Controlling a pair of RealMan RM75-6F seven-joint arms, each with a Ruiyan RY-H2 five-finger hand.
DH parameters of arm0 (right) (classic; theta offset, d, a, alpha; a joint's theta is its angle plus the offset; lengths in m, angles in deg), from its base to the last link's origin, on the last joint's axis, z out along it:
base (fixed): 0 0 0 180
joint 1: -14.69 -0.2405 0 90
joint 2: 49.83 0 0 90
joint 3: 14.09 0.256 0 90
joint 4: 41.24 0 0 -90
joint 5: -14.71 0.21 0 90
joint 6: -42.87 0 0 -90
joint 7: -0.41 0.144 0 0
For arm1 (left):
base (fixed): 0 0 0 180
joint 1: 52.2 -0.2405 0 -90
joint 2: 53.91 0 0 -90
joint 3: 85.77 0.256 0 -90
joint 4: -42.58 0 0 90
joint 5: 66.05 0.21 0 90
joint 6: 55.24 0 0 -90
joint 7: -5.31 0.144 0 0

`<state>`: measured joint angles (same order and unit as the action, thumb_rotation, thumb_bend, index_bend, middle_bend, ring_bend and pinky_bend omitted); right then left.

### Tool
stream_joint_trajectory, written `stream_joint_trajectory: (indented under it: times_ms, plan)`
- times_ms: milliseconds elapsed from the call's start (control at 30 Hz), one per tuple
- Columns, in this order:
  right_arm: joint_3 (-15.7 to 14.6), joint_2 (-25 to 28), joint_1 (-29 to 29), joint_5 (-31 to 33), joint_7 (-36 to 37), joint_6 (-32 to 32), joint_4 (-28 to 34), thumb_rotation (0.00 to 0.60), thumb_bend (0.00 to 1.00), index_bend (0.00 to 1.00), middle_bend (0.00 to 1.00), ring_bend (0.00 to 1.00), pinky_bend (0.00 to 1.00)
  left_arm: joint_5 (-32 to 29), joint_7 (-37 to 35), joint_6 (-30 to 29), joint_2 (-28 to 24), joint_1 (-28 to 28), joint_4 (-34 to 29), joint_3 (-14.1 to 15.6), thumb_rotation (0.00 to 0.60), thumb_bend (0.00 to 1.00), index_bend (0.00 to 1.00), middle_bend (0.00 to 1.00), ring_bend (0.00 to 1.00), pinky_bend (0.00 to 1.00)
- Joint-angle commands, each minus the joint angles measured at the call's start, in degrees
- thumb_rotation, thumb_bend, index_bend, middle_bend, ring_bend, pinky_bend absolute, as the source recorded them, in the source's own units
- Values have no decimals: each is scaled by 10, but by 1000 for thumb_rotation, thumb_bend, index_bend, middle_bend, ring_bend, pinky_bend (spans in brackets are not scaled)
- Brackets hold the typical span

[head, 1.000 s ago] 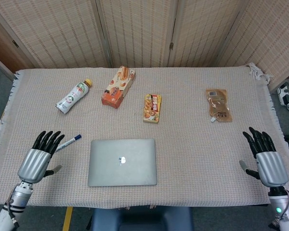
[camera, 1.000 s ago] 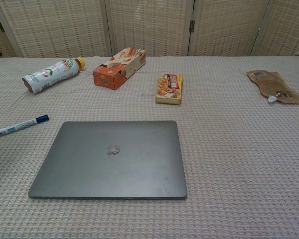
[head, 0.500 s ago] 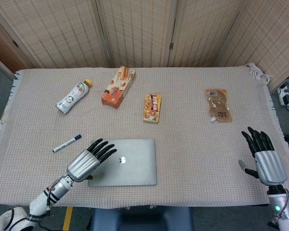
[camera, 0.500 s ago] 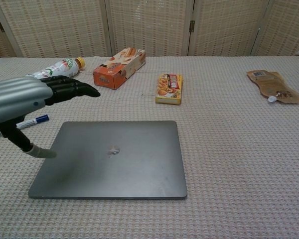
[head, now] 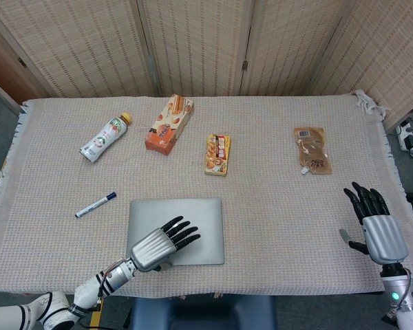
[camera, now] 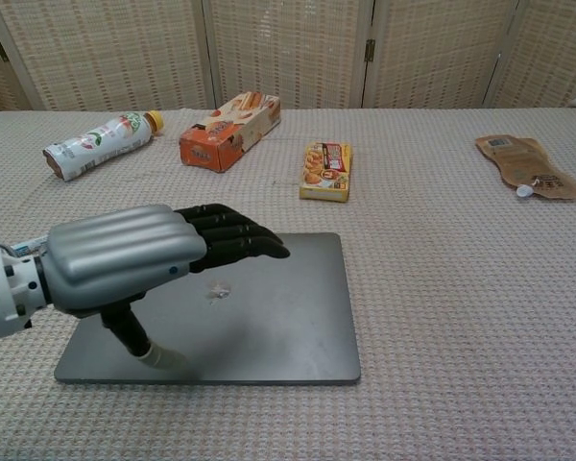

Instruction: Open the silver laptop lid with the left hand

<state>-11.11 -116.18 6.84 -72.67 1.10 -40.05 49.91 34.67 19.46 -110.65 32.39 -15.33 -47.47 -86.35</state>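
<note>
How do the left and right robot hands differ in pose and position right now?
The left hand hovers over the closed silver laptop, fingers stretched to the right and its thumb pointing down at the lid's near-left part; the right hand is held over bare cloth at the table's right edge, far from the laptop, fingers pointing away. The left shows in both views, the right only in the head view. Both are open and hold nothing.
</note>
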Motion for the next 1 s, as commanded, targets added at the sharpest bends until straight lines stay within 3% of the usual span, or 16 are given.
stream_joint_trajectory:
  times_ms: [33,467,1000]
  plan:
    - [-1,-2,0,0,2,1,-2,600,325,0,0,4,0,-13,18,7,22,5,13,0,600,181,41,86,42,0]
    - [-1,-5,1,2,6,6,-8,600,325,0,0,2,0,-57,56,18,77,4,47,10,600,180,41,86,40,0]
    - [-1,-10,2,7,9,10,-14,600,325,0,0,0,0,-79,63,2,94,1,78,15,600,183,55,86,41,0]
